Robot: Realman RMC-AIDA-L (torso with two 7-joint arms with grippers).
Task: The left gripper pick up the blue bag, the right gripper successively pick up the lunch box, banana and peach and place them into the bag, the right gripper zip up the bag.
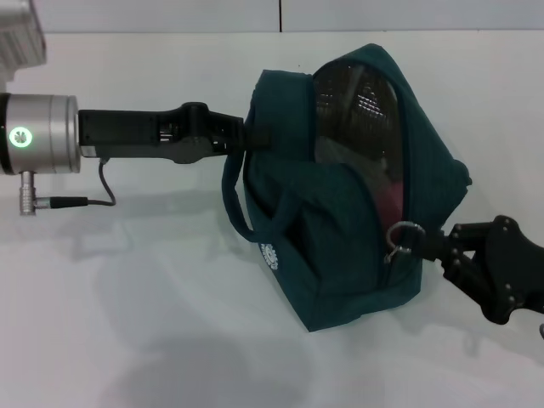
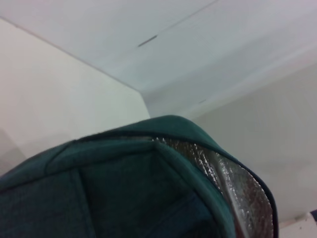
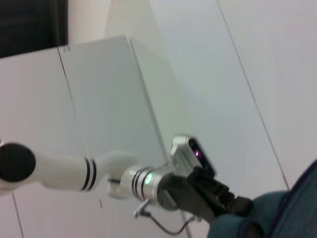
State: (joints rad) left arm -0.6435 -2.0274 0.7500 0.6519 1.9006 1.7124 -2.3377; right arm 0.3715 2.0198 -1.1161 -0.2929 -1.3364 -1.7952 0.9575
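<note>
The blue bag [image 1: 340,255] hangs above the white table, its zip partly undone along the side facing me. My left gripper [image 1: 248,136] reaches in from the left and is shut on the bag's upper back edge by a handle. At lower right my right gripper [image 1: 420,245] is shut on the metal ring zip pull [image 1: 398,235]. Something pink, the peach [image 1: 391,192], shows inside the opening. The lunch box and banana are hidden. The left wrist view shows the blue bag [image 2: 124,188] and its foil lining [image 2: 235,188]. The right wrist view shows the left gripper [image 3: 233,206] at the blue bag [image 3: 290,213].
The white table [image 1: 153,323] lies beneath the bag, with a pale wall behind it. A grey cable [image 1: 102,191] hangs from the left arm's silver cuff [image 1: 42,134]. The left arm's pale wrist camera is at the far left corner.
</note>
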